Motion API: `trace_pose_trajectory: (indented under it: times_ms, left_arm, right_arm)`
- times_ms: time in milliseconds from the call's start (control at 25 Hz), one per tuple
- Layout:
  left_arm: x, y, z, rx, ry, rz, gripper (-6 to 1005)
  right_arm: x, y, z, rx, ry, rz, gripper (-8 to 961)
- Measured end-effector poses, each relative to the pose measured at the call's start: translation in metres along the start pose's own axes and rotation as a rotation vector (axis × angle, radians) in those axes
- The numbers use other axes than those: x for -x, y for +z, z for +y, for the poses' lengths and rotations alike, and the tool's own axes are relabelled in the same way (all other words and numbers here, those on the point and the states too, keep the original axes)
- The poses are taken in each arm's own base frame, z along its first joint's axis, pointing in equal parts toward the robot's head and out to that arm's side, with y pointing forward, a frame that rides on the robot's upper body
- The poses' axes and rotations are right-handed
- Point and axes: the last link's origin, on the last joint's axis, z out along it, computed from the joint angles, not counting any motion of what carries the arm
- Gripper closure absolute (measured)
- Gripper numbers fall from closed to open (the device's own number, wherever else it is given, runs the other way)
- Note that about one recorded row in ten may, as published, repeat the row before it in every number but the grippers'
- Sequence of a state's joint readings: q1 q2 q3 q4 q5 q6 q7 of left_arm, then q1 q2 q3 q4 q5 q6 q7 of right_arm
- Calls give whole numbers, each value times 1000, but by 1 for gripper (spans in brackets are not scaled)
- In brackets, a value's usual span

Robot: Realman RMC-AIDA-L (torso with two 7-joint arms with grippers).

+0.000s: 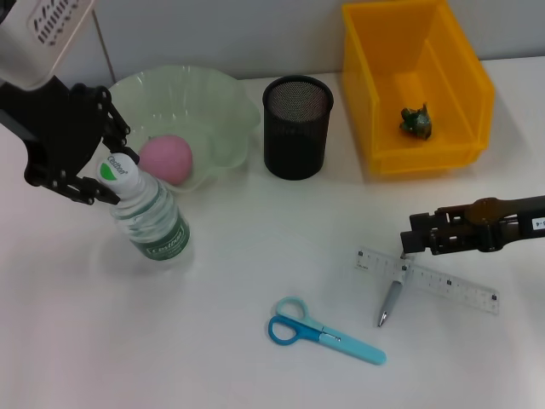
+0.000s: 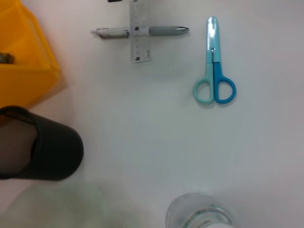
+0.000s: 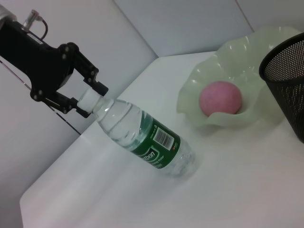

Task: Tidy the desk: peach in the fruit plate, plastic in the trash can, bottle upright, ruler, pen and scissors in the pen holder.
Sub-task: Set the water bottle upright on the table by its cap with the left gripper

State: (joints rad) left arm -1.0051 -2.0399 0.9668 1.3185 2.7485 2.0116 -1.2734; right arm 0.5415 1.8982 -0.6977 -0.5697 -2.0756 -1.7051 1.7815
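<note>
peach (image 1: 165, 158) in fruit plate (image 1: 228, 102), pen holder (image 1: 296, 128) empty; left jaws grasping bottle (image 1: 152, 217) cap.

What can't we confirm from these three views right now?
- Right gripper: head view shows it at the pen and ruler, but not whether it is open or shut; its own wrist view looks elsewhere.
- Pen holder inside: mesh wall hides the bottom in every view.
- Bottle: cut off by the frame edge in the left wrist view.
- Green plastic in the yellow bin: too small to identify.
</note>
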Motion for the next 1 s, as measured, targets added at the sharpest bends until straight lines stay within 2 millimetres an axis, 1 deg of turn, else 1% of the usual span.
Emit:
trace_pose_trajectory:
  times_ms: [80,160,320,360,400,440,560,600,640,680,840,880,1000]
  left_arm:
    - [1,-1,-1,3,-16,2,558]
    - [4,-2,-3,8,-71,8,558]
    - [5,-4,-4,2,-93,13,558]
    - [9,-8,-7,-12,-155,20,558]
    - [9,-8,-7,-12,-155,20,558]
    - [11,-9,-8,-20,-191,22,558]
    - [11,-9,-8,-20,-191,22,558]
    - [15,-10,-7,-25,-239,25,559]
    - [15,-10,-7,-25,-239,25,559]
    - [19,-11,-6,-25,-322,22,559]
    - [20,-11,-5,-26,-348,20,559]
    - [24,-13,-5,-30,-402,6,559]
    - [26,-14,-5,-37,-428,1,559]
  right_arm:
    - [0,-1,0,0,1,-4,208]
    - [0,-2,0,-3,2,-5,208]
    - [-1,-2,-1,-7,5,-5,208]
    - [-2,-2,-1,-7,6,-5,208]
    - [-2,-2,-1,-7,7,-6,208]
    - [-3,-2,-1,-5,9,-6,208]
    - [-5,-2,0,-1,14,-6,208]
    - [-6,-3,0,-1,16,-5,208]
    - [-9,-4,1,0,22,-3,208]
    - [-9,-4,1,0,22,-3,208]
    - [-11,-8,1,3,34,-3,208]
    - [-11,-8,1,3,34,-3,208]
    - [-10,-9,2,7,37,-4,208]
